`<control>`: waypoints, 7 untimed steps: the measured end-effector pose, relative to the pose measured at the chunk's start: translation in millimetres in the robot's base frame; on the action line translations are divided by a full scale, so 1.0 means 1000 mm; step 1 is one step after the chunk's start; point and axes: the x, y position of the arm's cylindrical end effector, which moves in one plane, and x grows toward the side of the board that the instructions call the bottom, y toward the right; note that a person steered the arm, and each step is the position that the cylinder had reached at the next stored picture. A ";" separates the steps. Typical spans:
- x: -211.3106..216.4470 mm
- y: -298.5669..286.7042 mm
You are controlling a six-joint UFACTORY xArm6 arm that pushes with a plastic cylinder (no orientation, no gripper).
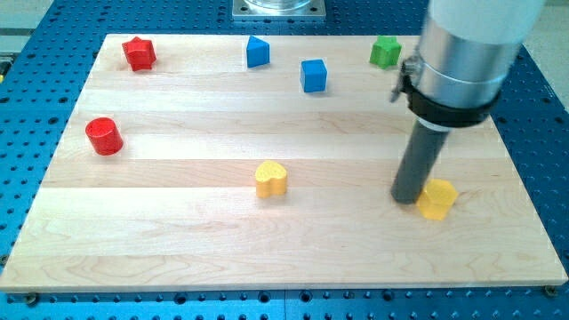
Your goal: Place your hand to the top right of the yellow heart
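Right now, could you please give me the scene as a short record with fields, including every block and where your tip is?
surface: light wooden board
red blocks: red star, red cylinder
blue blocks: blue block, blue cube
green block, view's top
yellow heart, centre
yellow block, view's right
my tip, against the yellow block's left side, far right of the yellow heart
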 end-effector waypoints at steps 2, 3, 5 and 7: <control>-0.022 0.037; 0.006 0.029; -0.017 0.000; -0.032 -0.073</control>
